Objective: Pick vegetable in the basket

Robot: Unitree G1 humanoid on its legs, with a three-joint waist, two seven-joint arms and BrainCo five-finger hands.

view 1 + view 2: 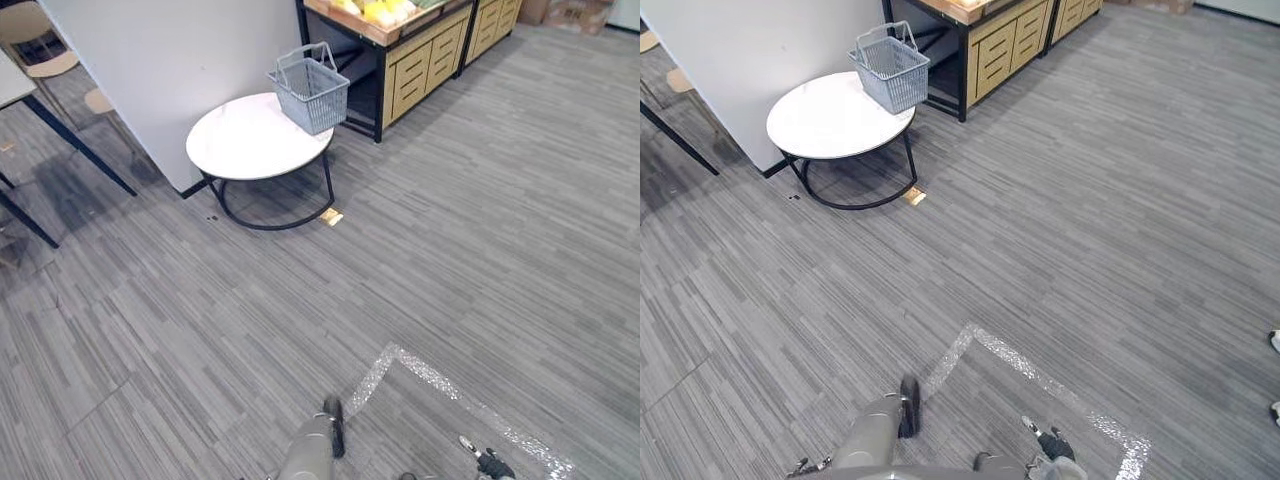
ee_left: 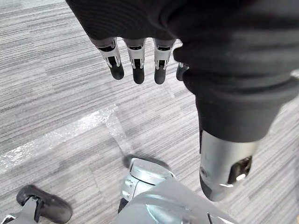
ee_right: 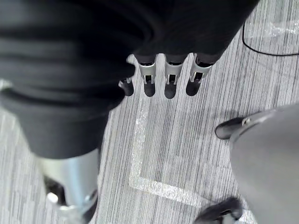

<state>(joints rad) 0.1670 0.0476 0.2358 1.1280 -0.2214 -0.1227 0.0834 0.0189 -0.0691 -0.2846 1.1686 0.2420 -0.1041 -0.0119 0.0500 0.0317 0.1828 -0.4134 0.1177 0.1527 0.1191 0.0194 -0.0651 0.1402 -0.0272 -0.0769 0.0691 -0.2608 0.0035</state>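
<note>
Basket (image 1: 310, 92) stands on round white table (image 1: 240, 142).

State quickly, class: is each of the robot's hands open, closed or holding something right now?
Left hand: open, fingers straight, holding nothing.
Right hand: open, fingers straight, holding nothing.

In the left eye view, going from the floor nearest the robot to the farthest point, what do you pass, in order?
silver tape corner on the floor → brass floor plate → round white table → grey basket at the table's far edge → wooden stand with drawers
</note>
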